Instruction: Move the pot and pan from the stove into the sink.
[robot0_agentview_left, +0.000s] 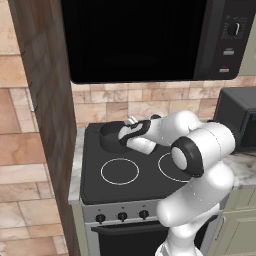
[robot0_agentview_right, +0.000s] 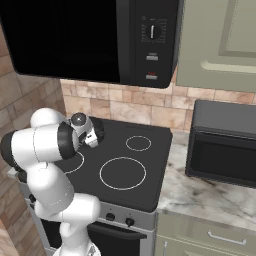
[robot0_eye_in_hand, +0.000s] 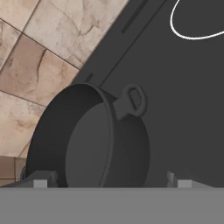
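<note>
- While the arm (robot0_agentview_left: 200, 165) bends over the stove (robot0_agentview_left: 120, 172), the scene from left to right begins with a tiled wall (robot0_agentview_left: 20, 150) and a shaded tiled side wall that stands just beside the stove's left edge.
- The pot (robot0_agentview_left: 111, 136) stands on the back left part of the black cooktop, near the back wall. In the left base view the hand covers its right side.
- In the hand view the pot (robot0_eye_in_hand: 87, 140) is seen from close, with its dark inside open to the camera and one small ring handle (robot0_eye_in_hand: 133, 100) at its rim.
- The gripper (robot0_eye_in_hand: 109, 180) is at the pot. Its two finger tips (robot0_eye_in_hand: 40, 181) rise at the bottom of the hand view, well apart from each other, so the fingers are spread, with the pot's lower part between them. Whether the tips touch the pot, one cannot tell.
- Two white burner rings (robot0_agentview_left: 120, 171) at the front of the cooktop are bare, and also the back right ring (robot0_agentview_right: 138, 143).
- A row of black knobs (robot0_agentview_left: 122, 216) sits on the silver front below.
- A black microwave (robot0_agentview_right: 90, 40) hangs above the stove.
- To the right, on the marble counter (robot0_agentview_right: 200, 195), stands a black oven box (robot0_agentview_right: 225, 145), and a pale cabinet (robot0_agentview_right: 220, 40) is above it.
</note>
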